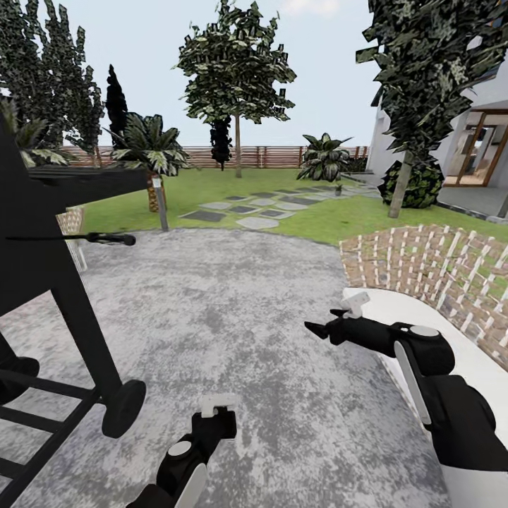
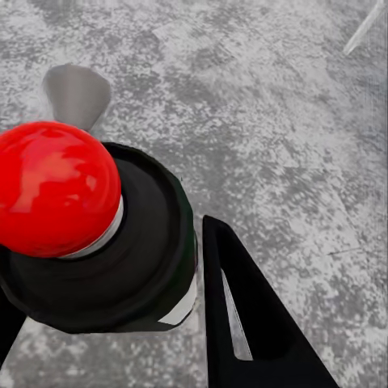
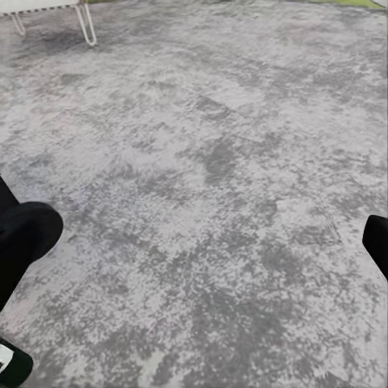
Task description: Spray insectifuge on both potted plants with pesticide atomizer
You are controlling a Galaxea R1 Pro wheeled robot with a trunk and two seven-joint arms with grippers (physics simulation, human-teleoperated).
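Observation:
The pesticide atomizer (image 2: 153, 250), a dark-green bottle with a white label band and a round red tip, sits between the black fingers (image 2: 242, 323) of my left gripper (image 2: 105, 242), which is shut on it. In the head view the left gripper (image 1: 220, 422) hangs low over the grey stone patio (image 1: 233, 310). My right gripper (image 1: 314, 328) is held out over the patio's right side, open and empty; its fingers (image 3: 24, 234) stand wide apart over bare stone. The garden lawn (image 1: 212, 187) lies beyond. I cannot make out the potted plants.
A black wheeled grill frame (image 1: 63, 296) stands close at the left, a wicker chair (image 1: 70, 226) behind it. A curved wicker chair (image 1: 437, 268) with a white cushion (image 1: 395, 303) bounds the right. Stepping stones (image 1: 247, 208), a grey post (image 1: 162, 204), trees, a fence and a house lie ahead.

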